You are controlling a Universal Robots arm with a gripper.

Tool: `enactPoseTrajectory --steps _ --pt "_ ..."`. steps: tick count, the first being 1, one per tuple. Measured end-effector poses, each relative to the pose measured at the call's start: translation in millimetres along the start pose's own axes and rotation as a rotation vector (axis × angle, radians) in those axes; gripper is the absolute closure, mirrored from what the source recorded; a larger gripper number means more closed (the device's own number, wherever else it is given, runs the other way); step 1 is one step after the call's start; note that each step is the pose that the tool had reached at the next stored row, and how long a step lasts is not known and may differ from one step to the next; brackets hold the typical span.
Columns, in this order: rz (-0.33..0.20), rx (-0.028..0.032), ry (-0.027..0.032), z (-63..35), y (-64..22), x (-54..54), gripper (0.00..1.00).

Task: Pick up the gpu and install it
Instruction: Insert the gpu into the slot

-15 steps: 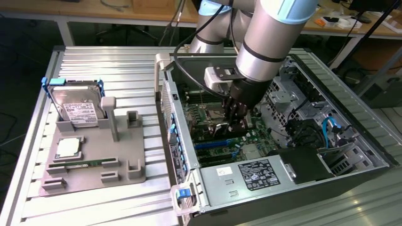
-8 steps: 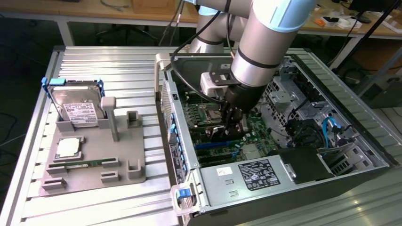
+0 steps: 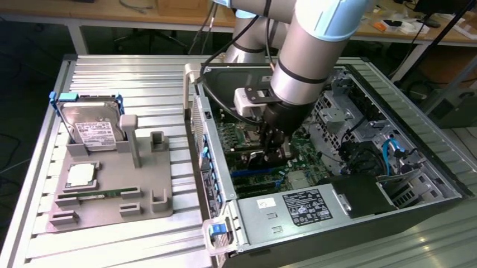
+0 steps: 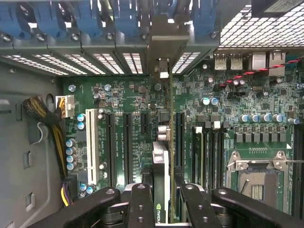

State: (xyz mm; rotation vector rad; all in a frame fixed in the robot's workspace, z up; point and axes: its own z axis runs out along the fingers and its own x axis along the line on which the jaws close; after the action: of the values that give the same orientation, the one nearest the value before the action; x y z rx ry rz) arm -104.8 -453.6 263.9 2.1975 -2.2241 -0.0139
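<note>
- The tool (image 3: 270,152) reaches down inside the open computer case (image 3: 417,167), pinching the gpu (image 4: 161,164) between its fingers (image 4: 141,204).
- The gpu stands on edge over the green motherboard (image 4: 123,95), lined up with the long black slots (image 4: 128,142) and close above them; whether it is seated I cannot tell.
- Its metal bracket (image 4: 164,47) meets the row of blue clips (image 4: 85,19) at the case's rear wall.
- Beside it lie a white slot (image 4: 91,147), memory slots (image 4: 209,152) and the processor socket (image 4: 256,175).
- Yellow and black cables (image 4: 52,128) bunch against the case wall, apart from the card.
- On the table (image 3: 134,72), at the exterior view's left, a grey tray (image 3: 149,184) carries a hard drive (image 3: 95,129), a processor chip (image 3: 80,175) and a memory stick (image 3: 97,194).
- A power supply (image 3: 298,209) fills the case's near corner.
</note>
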Motion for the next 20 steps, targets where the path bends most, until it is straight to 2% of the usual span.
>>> enactPoseTrajectory --steps 20 --pt "0.000 -0.0001 0.0002 16.5 2.8 0.0 0.73"
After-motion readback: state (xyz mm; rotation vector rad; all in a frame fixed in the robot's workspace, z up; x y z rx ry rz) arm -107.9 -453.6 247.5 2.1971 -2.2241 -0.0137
